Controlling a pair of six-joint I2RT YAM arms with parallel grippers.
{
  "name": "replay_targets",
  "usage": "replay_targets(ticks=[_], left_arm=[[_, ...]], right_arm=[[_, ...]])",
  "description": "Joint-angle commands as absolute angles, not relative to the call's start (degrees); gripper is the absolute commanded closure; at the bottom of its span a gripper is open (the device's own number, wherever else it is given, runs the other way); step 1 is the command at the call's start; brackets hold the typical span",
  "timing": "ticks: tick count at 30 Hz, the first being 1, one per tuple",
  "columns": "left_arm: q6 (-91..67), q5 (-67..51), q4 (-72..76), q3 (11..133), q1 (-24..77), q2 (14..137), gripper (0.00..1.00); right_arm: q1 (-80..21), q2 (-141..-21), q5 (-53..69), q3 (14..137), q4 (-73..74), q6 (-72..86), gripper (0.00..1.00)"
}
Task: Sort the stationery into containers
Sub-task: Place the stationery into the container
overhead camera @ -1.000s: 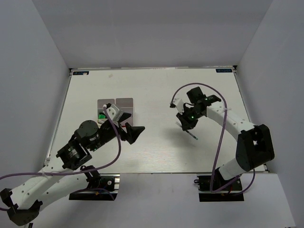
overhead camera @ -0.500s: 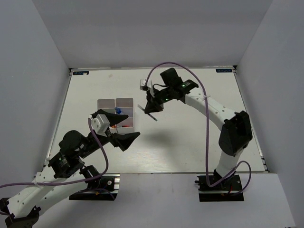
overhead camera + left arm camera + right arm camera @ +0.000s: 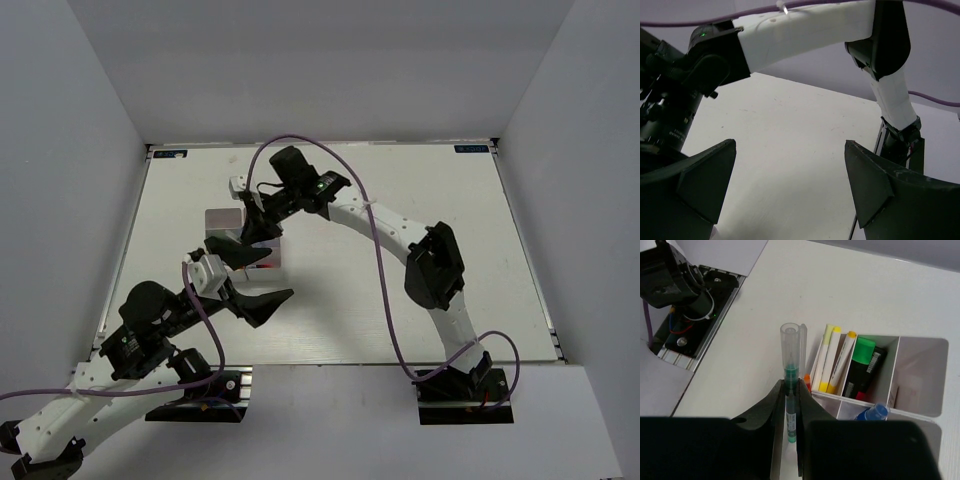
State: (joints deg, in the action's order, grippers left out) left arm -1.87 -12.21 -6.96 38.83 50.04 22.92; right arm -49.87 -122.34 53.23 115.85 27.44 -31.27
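Overhead, we barely make out tray point(image 3: 222, 219), mostly hidden under arms. Wrist view: right gripper point(image 3: 791, 390) pinches clear-capped green pen point(image 3: 791, 347) at frame centre, just left of tray's filled compartments. We see left gripper point(image 3: 790, 145) spread wide.

White table point(image 3: 500, 250) lies flat before me, matte, evenly lit, only soft shadows on it. Pale grey back wall point(image 3: 320, 70) at twelve o'clock, one side wall point(image 3: 60, 200) at nine, the other side wall point(image 3: 590, 200) at three. Small blue label point(image 3: 172, 153) at eleven, second label point(image 3: 470, 149) at one.
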Motion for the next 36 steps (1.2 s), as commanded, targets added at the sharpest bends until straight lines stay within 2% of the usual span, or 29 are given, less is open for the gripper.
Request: replay_targets(ticks=[1, 16, 21, 24, 25, 27, 36], left_arm=[[-0.97, -13.36, -6.33, 38.50, 49.31, 22.76, 0.01], [-0.44, -13.89, -6.86, 38.50, 49.31, 22.76, 0.01], [-0.44, -13.89, -6.86, 38.50, 49.31, 22.76, 0.01], [-0.44, -13.89, -6.86, 38.50, 49.31, 22.76, 0.01], [-0.44, -13.89, -6.86, 38.50, 49.31, 22.76, 0.01], [-0.96, -13.89, -6.86, 38.50, 49.31, 22.76, 0.01], [-0.97, -13.89, -6.33, 38.50, 49.31, 22.24, 0.01]], right_arm=[[-50.36, -125.23, 55.81, 119.44, 24.79, -31.64, 1.00], [-49.66, -129.29, 51.16, 116.99, 28.56, -44.03, 0.99], [-49.83, -127.71, 50.89, 113.30, 31.02, -46.84, 0.76], [-49.83, -126.83, 50.71, 112.24, 31.03, -47.20, 0.68], [-49.75, -126.48, 50.89, 111.71, 31.37, -47.02, 0.61], [-49.66, -124.47, 50.89, 111.27, 31.55, -46.85, 0.55], [-49.05, -109.62, 49.40, 103.55, 30.33, -43.43, 0.49]])
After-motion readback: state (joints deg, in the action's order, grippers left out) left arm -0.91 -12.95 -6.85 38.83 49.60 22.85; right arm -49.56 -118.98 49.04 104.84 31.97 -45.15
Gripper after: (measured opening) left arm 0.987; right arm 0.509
